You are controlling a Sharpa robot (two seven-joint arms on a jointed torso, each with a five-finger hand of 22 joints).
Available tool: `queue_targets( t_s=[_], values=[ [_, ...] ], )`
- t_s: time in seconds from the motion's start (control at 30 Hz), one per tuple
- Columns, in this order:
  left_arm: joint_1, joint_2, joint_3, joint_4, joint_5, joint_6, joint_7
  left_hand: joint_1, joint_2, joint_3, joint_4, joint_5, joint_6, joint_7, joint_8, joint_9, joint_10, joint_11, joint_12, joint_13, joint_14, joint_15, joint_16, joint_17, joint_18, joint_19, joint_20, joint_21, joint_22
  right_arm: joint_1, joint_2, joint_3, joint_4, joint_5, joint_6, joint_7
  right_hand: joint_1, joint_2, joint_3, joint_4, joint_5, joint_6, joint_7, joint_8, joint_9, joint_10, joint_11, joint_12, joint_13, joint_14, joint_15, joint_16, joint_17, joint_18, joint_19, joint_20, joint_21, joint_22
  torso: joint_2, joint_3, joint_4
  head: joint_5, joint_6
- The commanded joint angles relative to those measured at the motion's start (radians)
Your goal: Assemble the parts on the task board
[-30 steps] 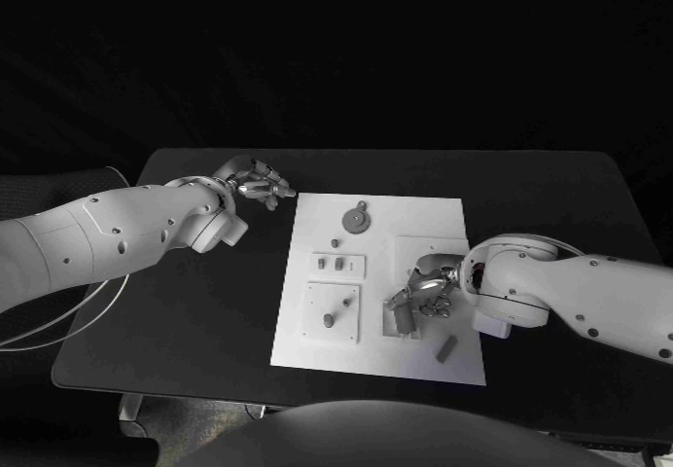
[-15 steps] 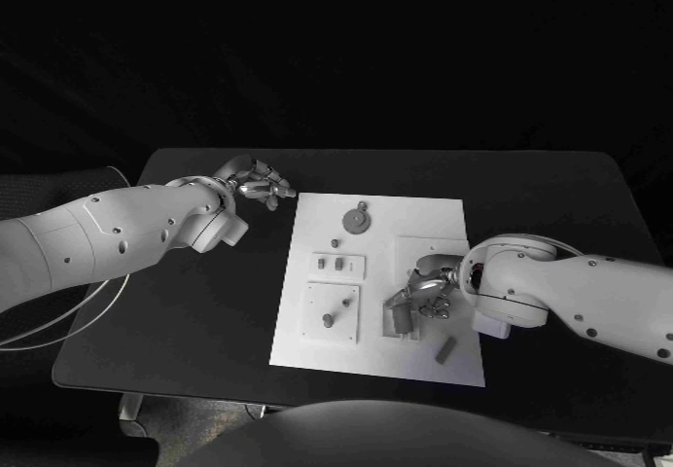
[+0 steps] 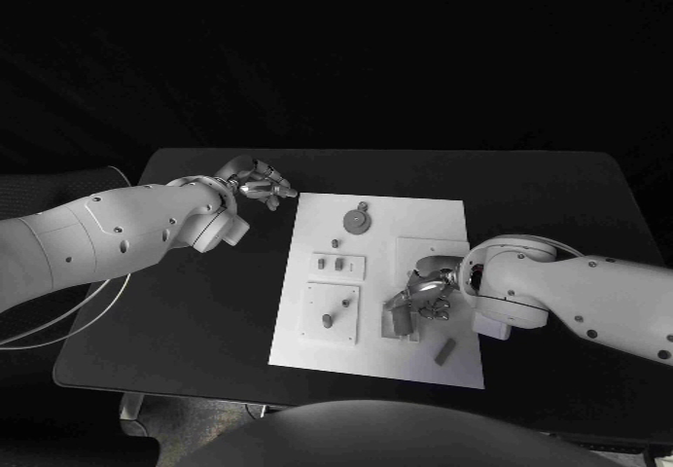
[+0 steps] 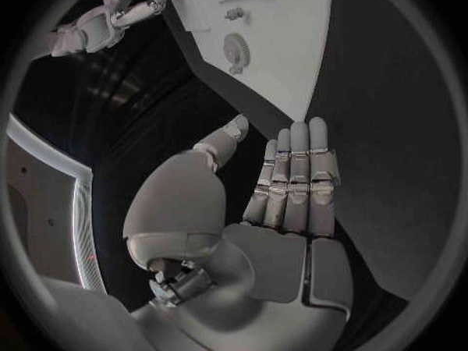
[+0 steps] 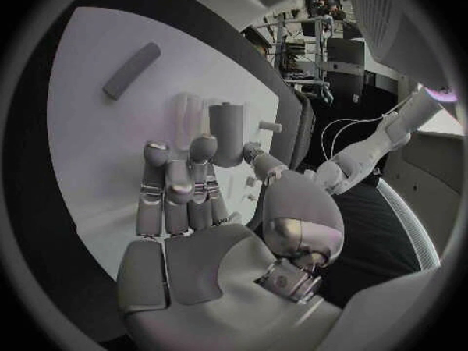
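Observation:
The white task board (image 3: 376, 209) lies mid-table. My right hand (image 3: 429, 294) hovers low over its right raised plate. Thumb and a fingertip (image 5: 203, 145) are on either side of a grey cylinder part (image 5: 226, 131), which stands upright on the board (image 5: 108, 148); the cylinder (image 3: 400, 321) shows just nearer than the fingers. A grey bar (image 3: 446, 350) (image 5: 132, 70) lies loose near the board's near right corner. A round disc part (image 3: 359, 222) (image 4: 236, 51) sits at the far end. My left hand (image 3: 256, 183) (image 4: 283, 187) is held off the board's far left corner, fingers straight, holding nothing.
Small pegs sit on the board's left side: one (image 3: 336, 242) below the disc, a pair (image 3: 333, 261) on a small plate, and two (image 3: 329, 318) on a square plate. Bare black table (image 3: 183, 321) surrounds the board.
The right hand has edged very slightly toward the near side with the cylinder. The left arm has stayed still.

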Motion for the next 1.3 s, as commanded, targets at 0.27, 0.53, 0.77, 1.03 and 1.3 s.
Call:
queue_targets(
  t_s=[0.27, 0.53, 0.77, 1.03, 1.3],
  values=[
    [0.001, 0.002, 0.001, 0.001, -0.002, 0.010, 0.004, -0.005, 0.001, -0.001, 0.007, 0.001, -0.006, 0.001, 0.004, -0.001, -0.004, 0.005, -0.003, -0.001, 0.007, -0.001, -0.007, 0.002, 0.011, 0.007, -0.004, -0.006, 0.002, -0.003, 0.002, -0.002, 0.005, -0.007, 0.030, 0.017, 0.002, -0.036, 0.006, 0.014, -0.039, -0.011, 0.006, -0.006, 0.003, -0.013, 0.000, 0.004, -0.002, -0.023, -0.010, -0.005, 0.002, 0.012, -0.009, 0.001, -0.009, 0.008, 0.000, -0.0002, 0.0003, 0.001, 0.000],
    [0.001, 0.003, 0.001, 0.001, -0.003, 0.010, 0.004, -0.005, 0.001, -0.001, 0.007, 0.001, -0.006, 0.001, 0.004, -0.002, -0.004, 0.005, -0.003, -0.001, 0.007, 0.000, -0.007, 0.003, 0.011, 0.007, -0.004, -0.006, 0.002, -0.004, 0.002, -0.003, 0.005, -0.007, 0.026, 0.018, -0.002, -0.055, 0.008, 0.032, -0.041, -0.014, 0.006, -0.007, 0.005, -0.016, 0.000, 0.006, -0.002, -0.025, -0.010, -0.005, 0.003, 0.012, -0.009, 0.001, -0.010, 0.008, 0.000, -0.0003, 0.0001, 0.004, 0.000],
    [0.001, 0.003, 0.001, 0.001, -0.003, 0.010, 0.004, -0.004, 0.001, -0.001, 0.007, 0.001, -0.006, 0.001, 0.004, -0.002, -0.004, 0.005, -0.004, -0.001, 0.007, 0.000, -0.008, 0.003, 0.011, 0.007, -0.003, -0.006, 0.002, -0.004, 0.002, -0.003, 0.005, -0.007, 0.031, 0.022, -0.004, -0.076, 0.014, 0.056, -0.042, -0.015, 0.006, -0.008, 0.008, -0.019, 0.001, 0.008, -0.002, -0.027, -0.010, -0.005, 0.004, 0.012, -0.009, 0.000, -0.010, 0.008, 0.000, -0.0003, 0.0006, 0.006, 0.000],
    [0.001, 0.004, 0.001, 0.000, -0.003, 0.010, 0.004, -0.005, 0.001, -0.001, 0.008, 0.001, -0.007, 0.001, 0.004, -0.002, -0.004, 0.005, -0.004, 0.000, 0.007, 0.000, -0.008, 0.004, 0.011, 0.007, -0.003, -0.007, 0.002, -0.004, 0.001, -0.003, 0.005, -0.007, 0.029, 0.025, -0.010, -0.090, 0.020, 0.082, -0.043, -0.016, 0.006, -0.007, 0.011, -0.020, 0.000, 0.010, -0.002, -0.028, -0.010, -0.004, 0.005, 0.012, -0.010, 0.000, -0.010, 0.007, 0.000, -0.0006, 0.0003, 0.006, 0.000],
    [0.001, 0.005, 0.001, -0.002, -0.004, 0.010, 0.004, -0.004, 0.001, -0.001, 0.008, 0.001, -0.007, 0.001, 0.004, -0.002, -0.004, 0.005, -0.004, 0.000, 0.007, 0.000, -0.009, 0.004, 0.011, 0.007, -0.003, -0.007, 0.003, -0.004, -0.010, -0.003, 0.007, -0.045, -0.012, 0.064, 0.001, -0.087, 0.023, 0.085, -0.042, -0.016, 0.006, -0.006, 0.014, -0.020, 0.000, 0.012, -0.001, -0.027, -0.011, -0.003, 0.006, 0.012, -0.008, -0.002, -0.008, 0.009, 0.000, 0.0001, 0.0005, 0.005, 0.000]
  ],
)
